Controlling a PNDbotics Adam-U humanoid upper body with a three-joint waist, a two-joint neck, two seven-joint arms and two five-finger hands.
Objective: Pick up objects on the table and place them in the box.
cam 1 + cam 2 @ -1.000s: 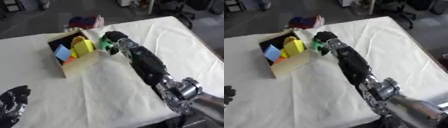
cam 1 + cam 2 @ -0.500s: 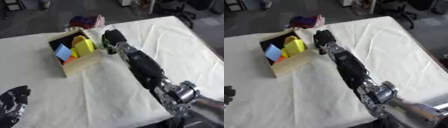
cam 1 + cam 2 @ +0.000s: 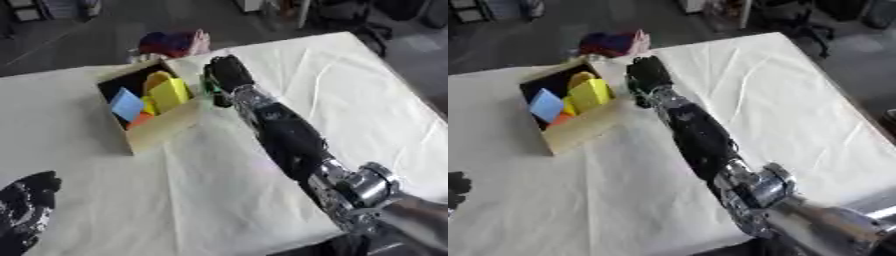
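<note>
An open cardboard box [image 3: 162, 131] stands at the table's back left. It holds a yellow block [image 3: 170, 93], a blue block [image 3: 127, 103] and something orange [image 3: 140, 120]. My right hand [image 3: 227, 74] reaches across the table to the box's right side, its fingers curled round a small green object [image 3: 210, 88]. Only a sliver of that object shows, between the hand and the box wall. My left hand [image 3: 26, 210] rests open at the lower left corner, away from the box.
A white cloth [image 3: 350, 95] with creases covers the table. Just behind the box lies a red and blue bundle [image 3: 168, 43] with something pink beside it. My right forearm [image 3: 284, 132] crosses the middle of the table diagonally. Dark floor lies beyond the far edge.
My right hand has crept slightly farther along the box's side and turned, so the green object, plainly visible a second ago, is now mostly hidden. The left hand has not moved.
</note>
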